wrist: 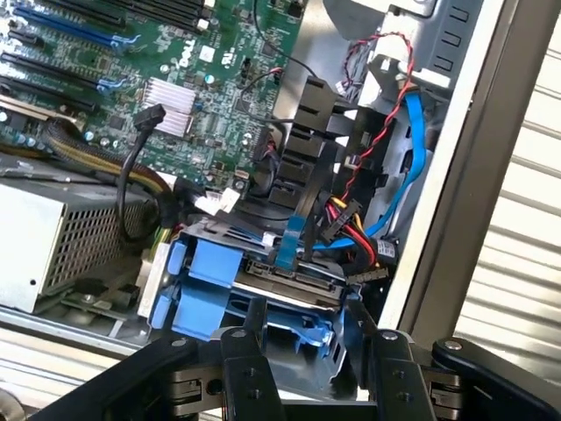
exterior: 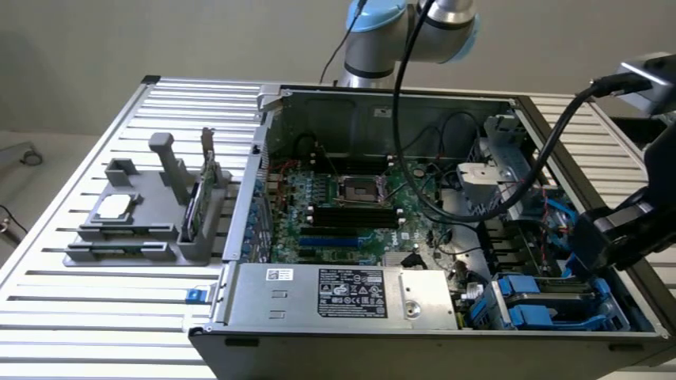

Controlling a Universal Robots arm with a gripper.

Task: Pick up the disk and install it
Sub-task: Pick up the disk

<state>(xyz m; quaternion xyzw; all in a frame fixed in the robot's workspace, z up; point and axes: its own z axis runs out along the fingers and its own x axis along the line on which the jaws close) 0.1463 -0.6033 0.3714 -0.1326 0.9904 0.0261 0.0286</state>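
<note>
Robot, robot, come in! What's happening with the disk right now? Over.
Gripper open, hovering at the drive bay. Disk, blue-framed, sits in the bay. Cables crowd in right beside it.

The arm (exterior: 412, 32) is cut off by the exterior view's top edge. The gripper (wrist: 304, 314) runs off the wrist picture's edge, its fingers open and empty. The disk (wrist: 206, 267) lies in the bay's frame, beside the cables (wrist: 346, 219). The print on the power supply label (exterior: 352, 291) is too small to read
</note>
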